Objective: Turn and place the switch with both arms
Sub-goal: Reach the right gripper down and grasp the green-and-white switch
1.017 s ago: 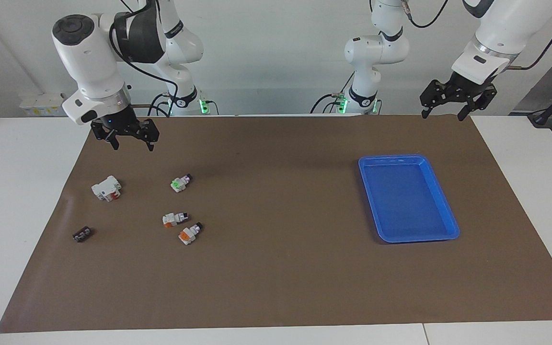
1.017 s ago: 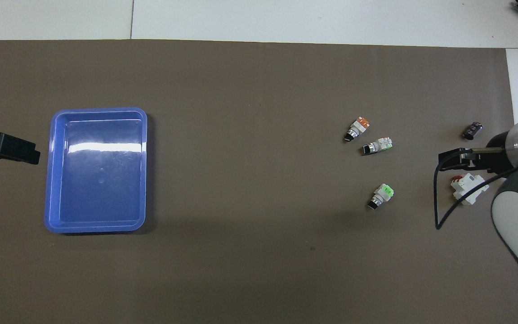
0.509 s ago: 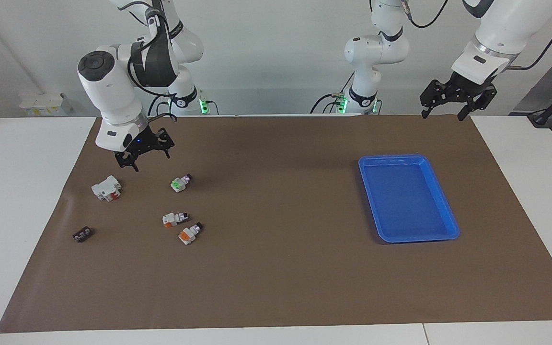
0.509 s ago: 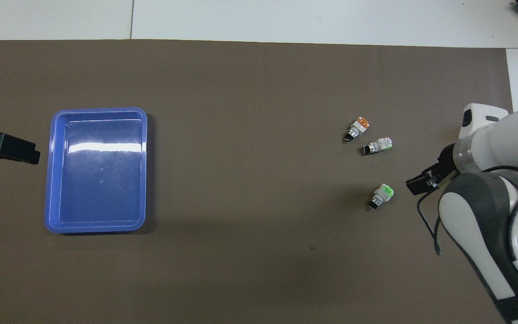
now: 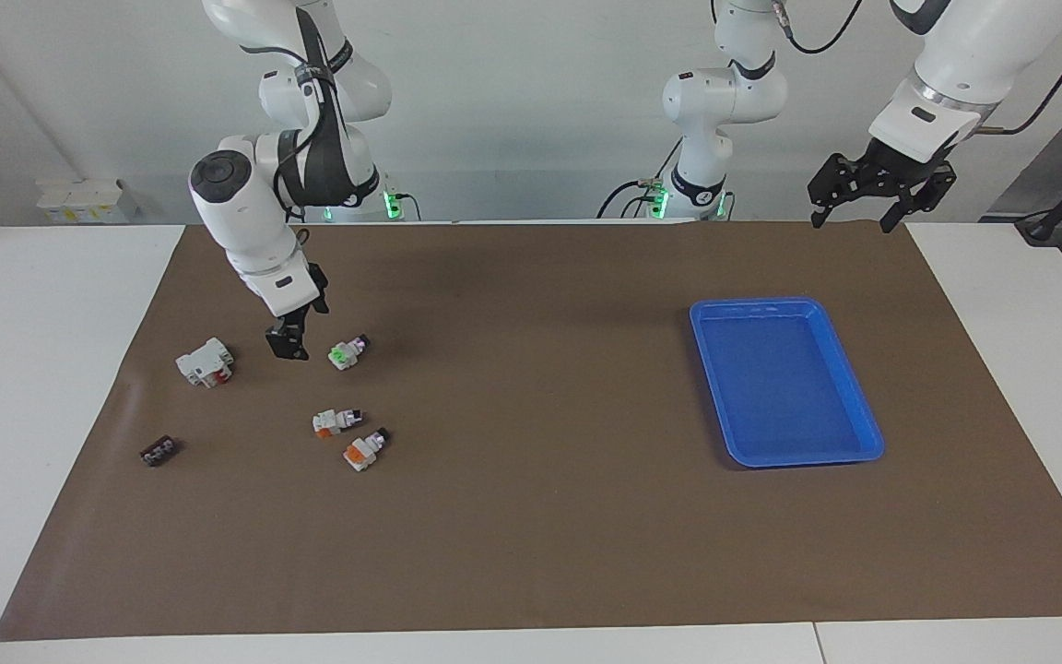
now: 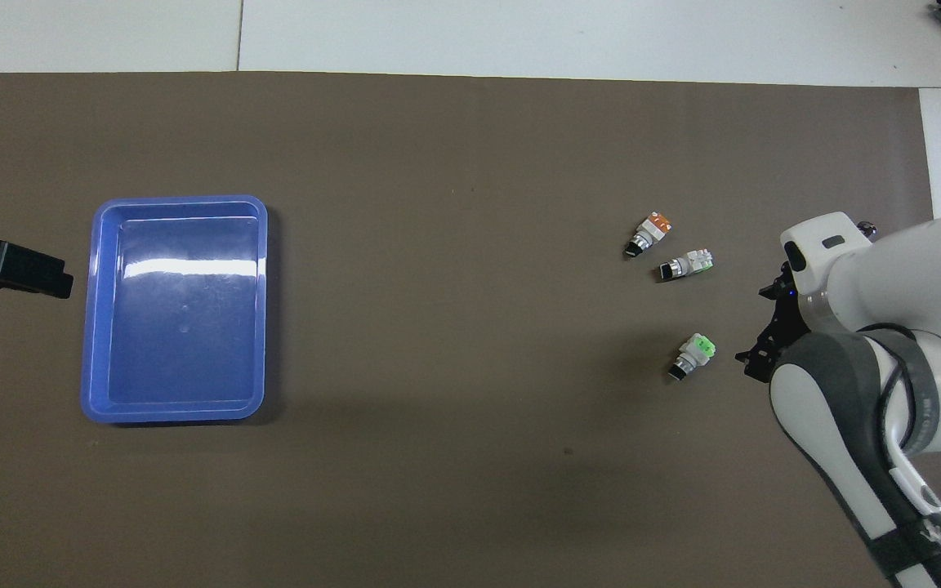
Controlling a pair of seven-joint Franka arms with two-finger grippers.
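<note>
Beside the switch (image 5: 347, 351), your right gripper (image 5: 289, 343) hangs low to grasp it; its jaws are fully open. Your left gripper (image 5: 879, 187) waits spread near the tray (image 5: 863, 415), ready to receive.

Bright, even light w/ soft shadows; glare on blue tray (image 6: 251, 245); sharp.

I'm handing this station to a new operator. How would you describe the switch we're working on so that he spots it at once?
Start from the brown mat and go to the right arm's end, where three small white switches lie. The switch is the one nearest the robots, beside the right tool. It alone has a green block; the two orange-block switches lie together, farther from the robots.
</note>
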